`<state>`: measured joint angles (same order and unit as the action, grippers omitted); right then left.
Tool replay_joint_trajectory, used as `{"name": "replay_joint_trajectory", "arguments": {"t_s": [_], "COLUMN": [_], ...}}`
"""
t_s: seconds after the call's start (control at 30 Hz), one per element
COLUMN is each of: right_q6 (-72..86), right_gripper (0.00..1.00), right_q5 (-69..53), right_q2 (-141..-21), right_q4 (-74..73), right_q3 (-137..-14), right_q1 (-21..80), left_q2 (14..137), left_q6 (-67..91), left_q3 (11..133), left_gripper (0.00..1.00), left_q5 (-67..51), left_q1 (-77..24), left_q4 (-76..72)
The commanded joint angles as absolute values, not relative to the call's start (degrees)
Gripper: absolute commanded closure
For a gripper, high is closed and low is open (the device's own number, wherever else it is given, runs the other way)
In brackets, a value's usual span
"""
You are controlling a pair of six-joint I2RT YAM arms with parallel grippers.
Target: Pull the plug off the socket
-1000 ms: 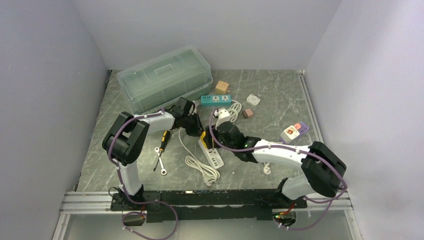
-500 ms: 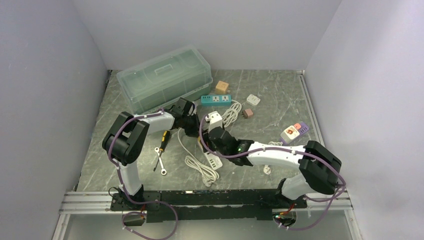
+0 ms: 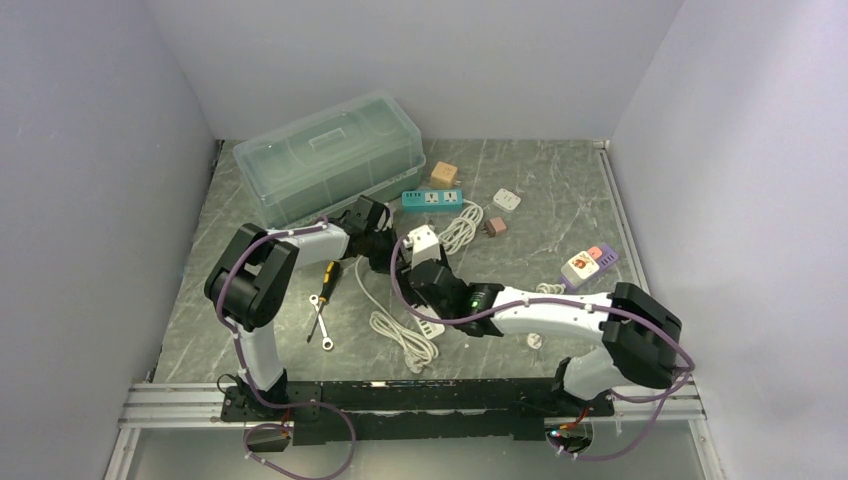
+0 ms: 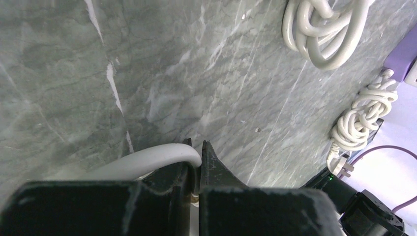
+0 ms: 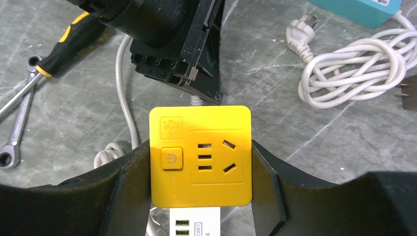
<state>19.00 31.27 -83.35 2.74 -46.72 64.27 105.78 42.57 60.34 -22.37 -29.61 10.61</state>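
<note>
Right tool (image 5: 200, 150), clamping the yellow socket (image 5: 206, 172), slid left over the grey marble table (image 3: 540, 190); left tool (image 4: 197, 152) pinches white cord (image 4: 147, 160).

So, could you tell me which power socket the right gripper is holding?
The yellow square socket block, clamped in the right gripper; the teal power strip and the purple-and-white socket lie untouched.

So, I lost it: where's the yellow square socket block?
The yellow square socket block sits mid right-wrist view, held in the right pincer, below the left pincer.
</note>
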Motion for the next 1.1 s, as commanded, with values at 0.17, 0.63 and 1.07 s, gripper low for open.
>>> {"name": "replay_joint_trajectory", "arguments": {"t_s": [0.17,0.63,1.07], "right_q6": [19.51,21.46,19.5], "right_gripper": [1.0,1.0,1.0], "right_q5": [32.93,26.15,4.04], "right_q2": [-74.81,-68.13,-81.01], "right_q4": [1.85,-11.64,-8.35], "right_q3": [-48.33,-49.92,-54.43], "right_q1": [63.72,42.47,18.2], "left_q2": [104.42,98.81,98.48], "left_q6": [40.48,36.17,27.27], "left_q3": [61.03,62.08,75.69], "left_gripper": [1.0,1.0,1.0], "left_q5": [-19.89,-16.31,-13.41], "left_q1": [-29.36,-29.36,-29.44], "left_q4": [10.15,11.23,14.0]}}
